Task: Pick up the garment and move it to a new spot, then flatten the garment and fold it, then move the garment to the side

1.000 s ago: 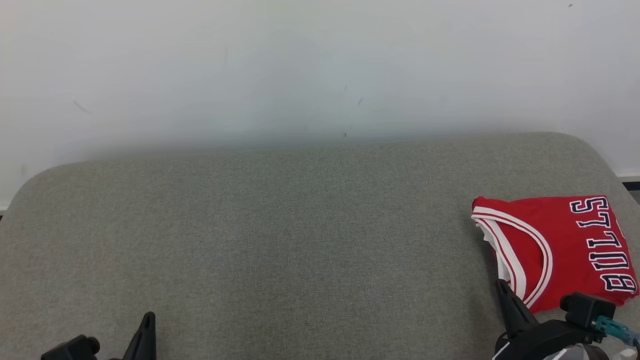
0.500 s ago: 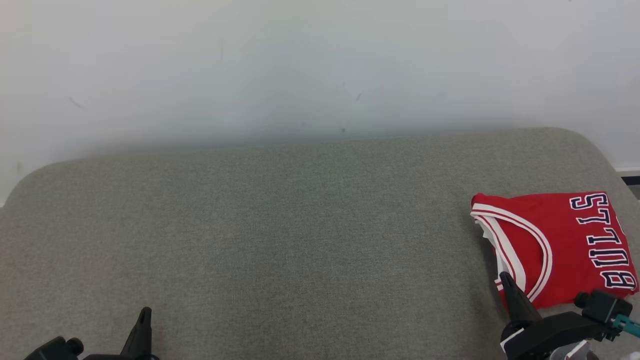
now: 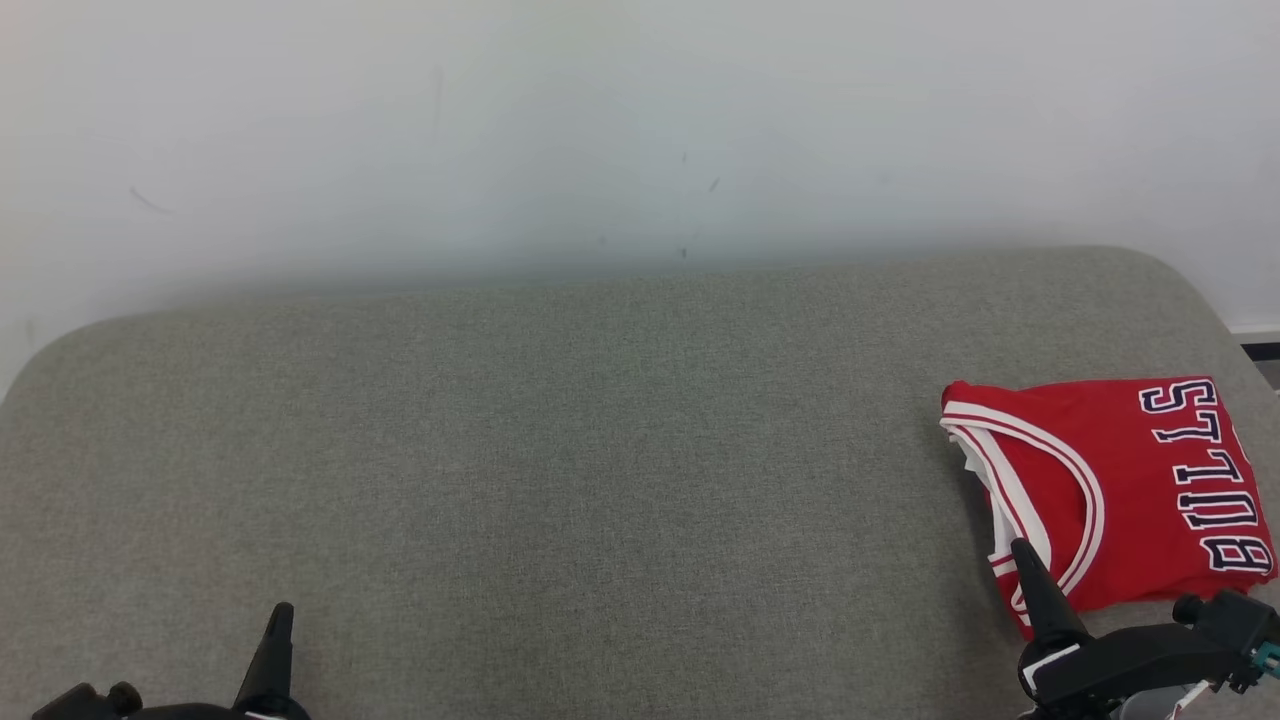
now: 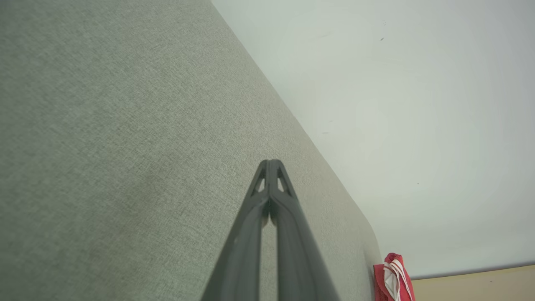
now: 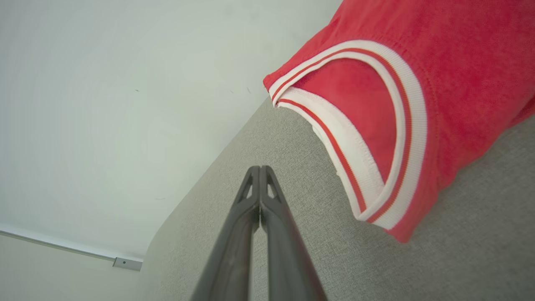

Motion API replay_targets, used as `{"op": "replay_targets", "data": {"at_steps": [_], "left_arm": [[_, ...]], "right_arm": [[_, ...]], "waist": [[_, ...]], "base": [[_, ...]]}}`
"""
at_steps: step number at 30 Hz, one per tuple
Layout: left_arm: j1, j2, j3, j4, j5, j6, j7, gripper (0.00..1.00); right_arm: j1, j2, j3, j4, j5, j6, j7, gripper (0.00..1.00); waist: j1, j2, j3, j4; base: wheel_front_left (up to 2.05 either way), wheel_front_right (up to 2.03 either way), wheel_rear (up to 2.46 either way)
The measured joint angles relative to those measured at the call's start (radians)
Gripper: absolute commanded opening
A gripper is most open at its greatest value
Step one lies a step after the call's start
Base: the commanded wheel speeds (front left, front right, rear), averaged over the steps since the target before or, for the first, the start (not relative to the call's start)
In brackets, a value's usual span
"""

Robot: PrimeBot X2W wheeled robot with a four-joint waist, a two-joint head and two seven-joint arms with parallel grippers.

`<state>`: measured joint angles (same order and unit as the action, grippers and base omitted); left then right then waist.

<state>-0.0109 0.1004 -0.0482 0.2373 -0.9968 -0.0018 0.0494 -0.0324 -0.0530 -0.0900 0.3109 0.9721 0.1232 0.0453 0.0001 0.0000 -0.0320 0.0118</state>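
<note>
Just ahead and to the right of the right gripper (image 3: 1022,552) lies the jersey (image 3: 1120,480), red with white-and-red trim and dark lettering that reads BULLS, folded into a compact block on the grey cushion (image 3: 600,450). From the head view this gripper's tip stands against the jersey's nearest corner, where the curved trim of an armhole ends. The right wrist view shows a strip of bare cushion between the fingers (image 5: 234,234) and that trim, so the two are near but apart. The right gripper is clenched, its two dark fingers pressed together from tip to base with nothing between them. Its tip points out over the cushion toward the wall (image 3: 640,120), and the jersey spreads up and away on its right side. Well off to the left, the left gripper (image 3: 281,612) is clenched as well, its fingers meeting in a single point and holding nothing. Bare cushion lies beneath it and ahead of it up to the wall. From the left gripper the jersey sits far to the right, a small red fold with white edging near the rounded end of the cushion, well apart from the fingertips. A wide stretch of bare cushion separates the two grippers, and the jersey touches neither of them
</note>
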Motion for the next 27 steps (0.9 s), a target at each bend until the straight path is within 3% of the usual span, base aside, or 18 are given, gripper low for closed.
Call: {"op": "replay_targets", "data": {"at_steps": [27], "left_arm": [[-0.040, -0.035, 0.078, 0.033, -0.350, -0.070, 0.039, 0.00]], "right_arm": [[-0.024, 0.005, -0.026, -0.012, 0.361, 0.000, 0.036, 0.00]], "waist": [[0.0000, 0.0000, 0.020, -0.007]], "base": [[0.00, 0.00, 0.00]]}}
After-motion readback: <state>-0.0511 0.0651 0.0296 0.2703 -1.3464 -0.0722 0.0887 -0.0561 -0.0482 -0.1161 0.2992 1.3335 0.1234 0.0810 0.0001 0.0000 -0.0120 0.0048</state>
